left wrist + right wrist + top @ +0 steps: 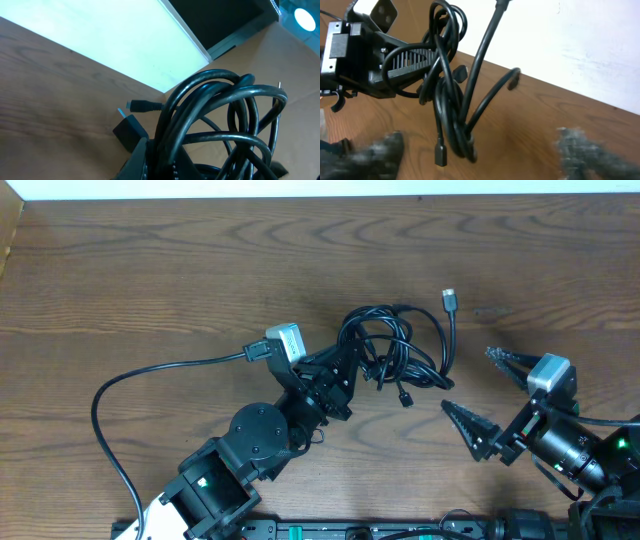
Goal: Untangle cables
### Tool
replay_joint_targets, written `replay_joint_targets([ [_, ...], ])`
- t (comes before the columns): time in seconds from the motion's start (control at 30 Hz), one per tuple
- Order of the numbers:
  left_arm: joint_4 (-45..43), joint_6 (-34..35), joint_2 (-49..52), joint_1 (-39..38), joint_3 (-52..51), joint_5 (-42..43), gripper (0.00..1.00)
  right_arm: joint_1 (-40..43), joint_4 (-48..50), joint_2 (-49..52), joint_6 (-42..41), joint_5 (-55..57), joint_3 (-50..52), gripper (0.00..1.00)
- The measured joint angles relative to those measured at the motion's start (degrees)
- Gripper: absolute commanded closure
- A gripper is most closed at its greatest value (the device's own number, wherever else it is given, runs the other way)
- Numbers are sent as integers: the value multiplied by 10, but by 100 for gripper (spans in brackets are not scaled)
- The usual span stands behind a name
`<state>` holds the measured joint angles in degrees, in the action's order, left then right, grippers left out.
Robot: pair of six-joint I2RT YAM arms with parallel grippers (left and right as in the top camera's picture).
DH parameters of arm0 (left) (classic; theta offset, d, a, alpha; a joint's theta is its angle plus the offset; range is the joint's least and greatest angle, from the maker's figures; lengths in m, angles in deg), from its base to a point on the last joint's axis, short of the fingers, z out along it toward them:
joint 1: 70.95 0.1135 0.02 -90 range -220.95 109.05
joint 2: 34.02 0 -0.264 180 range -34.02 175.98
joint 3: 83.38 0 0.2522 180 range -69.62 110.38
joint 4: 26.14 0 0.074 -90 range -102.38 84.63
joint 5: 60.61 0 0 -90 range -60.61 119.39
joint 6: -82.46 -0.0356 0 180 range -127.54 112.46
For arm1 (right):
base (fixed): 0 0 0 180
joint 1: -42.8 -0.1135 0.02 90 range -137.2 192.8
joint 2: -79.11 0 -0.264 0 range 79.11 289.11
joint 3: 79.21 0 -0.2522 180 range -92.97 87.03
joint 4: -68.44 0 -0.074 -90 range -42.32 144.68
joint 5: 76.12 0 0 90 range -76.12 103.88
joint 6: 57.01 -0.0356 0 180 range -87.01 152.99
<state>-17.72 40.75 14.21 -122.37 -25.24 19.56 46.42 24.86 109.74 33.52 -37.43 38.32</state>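
The cables [385,345] are a bunch of thin black cords looped together at the table's middle, with plug ends sticking out; one silver plug [449,299] lies to the upper right. My left gripper [345,372] is shut on the bunch's left side, and its wrist view shows the cords [210,120] clamped between the fingers [175,160]. My right gripper [480,390] is open and empty, just right of the bunch. In the right wrist view the cables [452,100] hang lifted off the table, a plug [440,151] dangling between the blurred fingers [480,155].
The brown wooden table [150,280] fills the overhead view. A thicker black robot cable [110,395] arcs across the left side from the left wrist camera. A small dark mark [490,311] lies on the wood at the right.
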Motion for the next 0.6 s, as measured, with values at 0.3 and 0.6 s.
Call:
replay_joint_targets([
  [0.3,0,-53,0,0,0,26,93,0,0,0,65,-114,0,4],
  [0.6,-23,-119,0,0,0,102,93,0,1,0,136,-186,0,4],
])
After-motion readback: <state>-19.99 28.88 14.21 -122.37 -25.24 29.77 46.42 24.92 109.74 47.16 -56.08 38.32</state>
